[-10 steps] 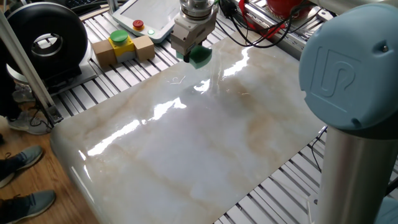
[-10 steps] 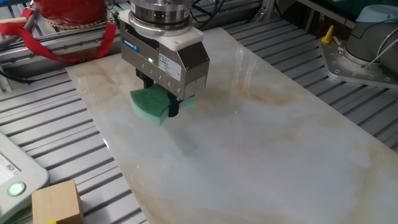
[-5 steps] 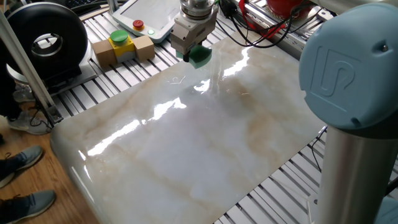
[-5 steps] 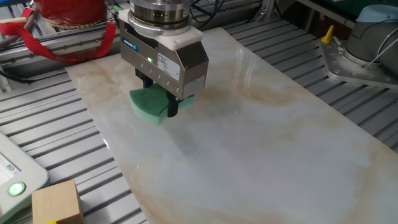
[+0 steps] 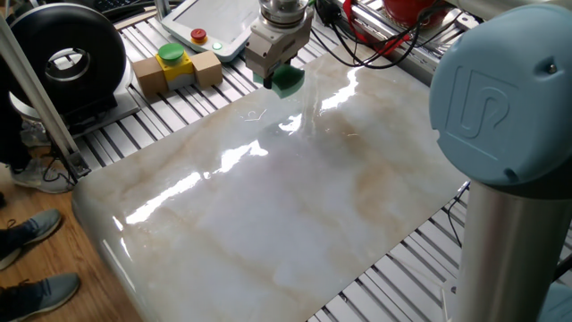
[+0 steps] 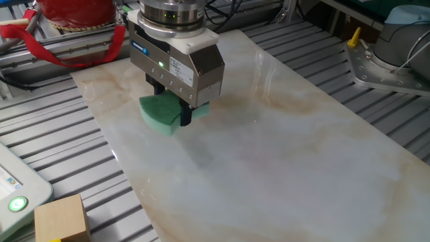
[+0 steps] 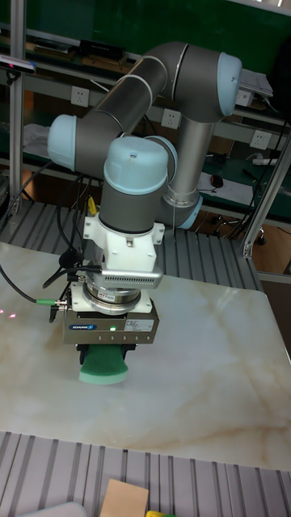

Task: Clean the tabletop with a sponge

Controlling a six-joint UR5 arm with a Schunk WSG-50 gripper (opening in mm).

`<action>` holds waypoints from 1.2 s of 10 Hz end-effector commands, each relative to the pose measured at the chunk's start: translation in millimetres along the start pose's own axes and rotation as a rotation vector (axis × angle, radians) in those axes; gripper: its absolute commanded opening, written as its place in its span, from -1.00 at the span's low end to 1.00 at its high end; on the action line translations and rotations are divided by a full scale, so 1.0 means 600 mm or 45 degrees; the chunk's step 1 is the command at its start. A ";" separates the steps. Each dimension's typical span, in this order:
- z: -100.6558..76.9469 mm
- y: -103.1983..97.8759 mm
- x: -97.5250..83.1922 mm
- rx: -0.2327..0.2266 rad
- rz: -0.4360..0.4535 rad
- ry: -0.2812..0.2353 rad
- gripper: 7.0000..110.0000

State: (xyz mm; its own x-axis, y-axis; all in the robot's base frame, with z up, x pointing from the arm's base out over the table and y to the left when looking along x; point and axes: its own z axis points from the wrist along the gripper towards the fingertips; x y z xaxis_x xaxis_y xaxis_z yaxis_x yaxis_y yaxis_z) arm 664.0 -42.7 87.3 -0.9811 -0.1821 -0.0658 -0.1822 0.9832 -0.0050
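The glossy marble tabletop (image 5: 295,206) (image 6: 282,154) (image 7: 202,380) fills the middle of each view. My gripper (image 5: 279,79) (image 6: 176,113) (image 7: 103,357) points straight down near one long edge of the slab, shut on the green sponge (image 5: 288,81) (image 6: 160,113) (image 7: 105,367). The sponge sticks out below and to the side of the fingers, well above the marble.
A cardboard box with a yellow-and-green button (image 5: 175,64) and a white pendant (image 5: 214,25) lie on the ribbed frame beside the slab. A black round device (image 5: 63,58) stands at the far left. Red bag and cables (image 6: 70,30) sit behind the slab. The arm's blue-grey joint (image 5: 500,98) looms at right.
The gripper with the sponge has stayed in place; nothing has visibly changed.
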 end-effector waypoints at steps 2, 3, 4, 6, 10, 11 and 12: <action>-0.002 0.003 -0.002 -0.017 0.009 -0.005 -1.00; -0.002 0.002 -0.001 -0.015 0.009 -0.003 -1.00; -0.002 0.002 0.000 -0.016 0.010 -0.001 -1.00; -0.001 0.003 -0.001 -0.019 0.013 -0.001 -1.00; 0.000 0.005 -0.002 -0.027 0.007 -0.001 -1.00; 0.000 0.004 -0.001 -0.025 0.003 -0.001 -1.00; 0.002 0.001 0.000 -0.024 0.003 0.000 -1.00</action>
State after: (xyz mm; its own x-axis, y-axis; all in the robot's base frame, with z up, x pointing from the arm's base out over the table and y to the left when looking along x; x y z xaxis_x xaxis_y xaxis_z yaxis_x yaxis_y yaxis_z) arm 663.5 -42.3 85.9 -0.9811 -0.1836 -0.0616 -0.1842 0.9829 0.0035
